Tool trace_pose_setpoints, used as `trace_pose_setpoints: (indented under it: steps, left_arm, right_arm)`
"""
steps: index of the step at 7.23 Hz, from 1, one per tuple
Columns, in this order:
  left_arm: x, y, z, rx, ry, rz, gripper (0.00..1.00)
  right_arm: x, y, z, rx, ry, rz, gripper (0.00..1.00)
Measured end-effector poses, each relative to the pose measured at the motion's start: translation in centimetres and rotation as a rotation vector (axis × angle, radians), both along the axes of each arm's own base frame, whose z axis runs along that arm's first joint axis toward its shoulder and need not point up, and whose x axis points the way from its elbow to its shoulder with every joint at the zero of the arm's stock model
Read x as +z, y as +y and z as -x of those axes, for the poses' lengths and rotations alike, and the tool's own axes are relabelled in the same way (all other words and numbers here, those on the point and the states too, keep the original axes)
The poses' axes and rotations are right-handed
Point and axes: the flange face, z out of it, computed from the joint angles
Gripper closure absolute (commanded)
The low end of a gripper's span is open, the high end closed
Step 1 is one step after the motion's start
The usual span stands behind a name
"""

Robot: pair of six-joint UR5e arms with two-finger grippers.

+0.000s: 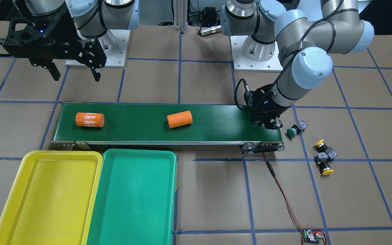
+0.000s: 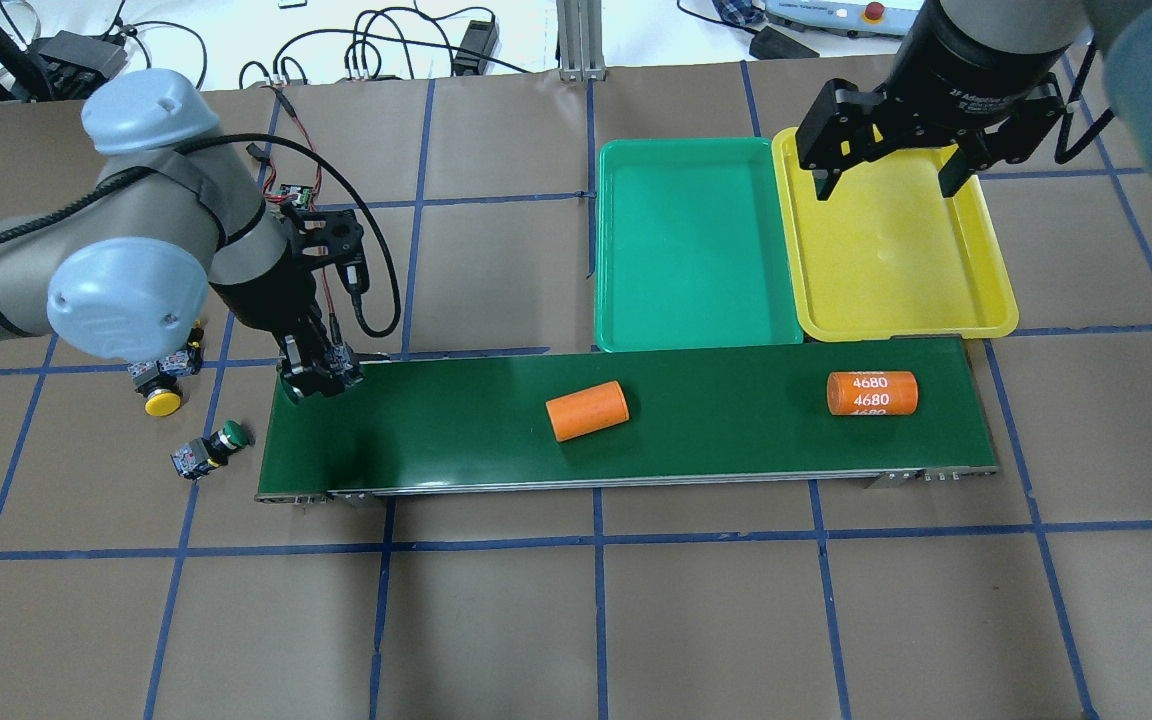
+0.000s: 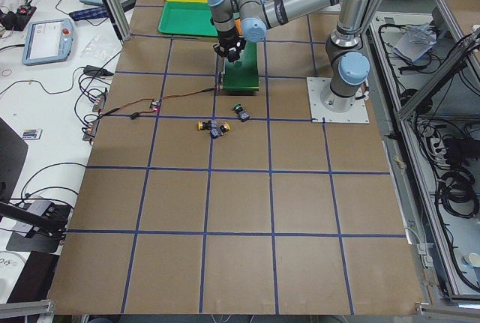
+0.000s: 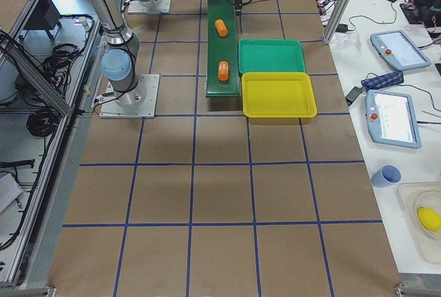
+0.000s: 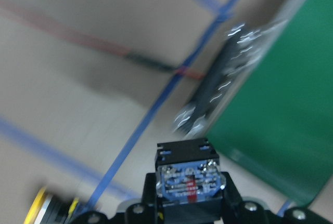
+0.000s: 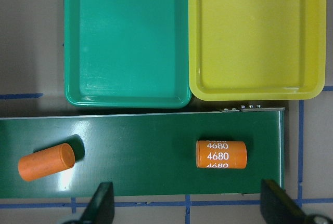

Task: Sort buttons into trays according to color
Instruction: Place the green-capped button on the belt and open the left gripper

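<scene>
My left gripper (image 1: pixel 268 123) hangs over the end of the dark-green belt, shut on a button (image 5: pixel 190 178). Its grey, red and blue contact block faces the wrist camera and its cap is hidden. On the paper beside that belt end lie a green button (image 1: pixel 293 131) and two yellow buttons (image 1: pixel 320 144) (image 1: pixel 326 168), touching each other. My right gripper (image 2: pixel 881 178) is open and empty, high above the yellow tray (image 2: pixel 891 265). The green tray (image 2: pixel 691 250) sits next to it. Both trays hold nothing.
Two orange cylinders lie on the conveyor belt (image 1: pixel 216 127): a plain one (image 1: pixel 179 119) mid-belt and one printed 4680 (image 1: pixel 90 119) near the trays. A red wire runs from the belt end to a small controller board (image 1: pixel 313 235).
</scene>
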Motion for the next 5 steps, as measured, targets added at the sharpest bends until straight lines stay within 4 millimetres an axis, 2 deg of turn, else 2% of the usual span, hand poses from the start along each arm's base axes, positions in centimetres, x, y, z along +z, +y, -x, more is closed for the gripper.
trace_pose_setpoints:
  steps: [1,2,4,5]
  left_arm:
    - [0.1,2.0,0.9,-0.083,0.010,0.020,1.00]
    - [-0.4,3.0,1.3,-0.163,0.019,0.057,1.00]
    - [-2.4,2.6,1.6,-0.222,0.020,0.129,1.00]
    - [-3.5,2.4,2.0,-0.232,0.020,0.135,0.79]
  right_arm:
    - [-0.1,0.1,-0.1,0.002,-0.001,-0.007,0.00]
    - [-0.4,0.2,-0.1,0.002,-0.001,-0.028,0.00]
    - [-0.9,0.4,0.3,-0.008,-0.004,-0.073,0.00]
    - [-0.7,0.4,0.4,-0.014,-0.006,-0.075,0.00]
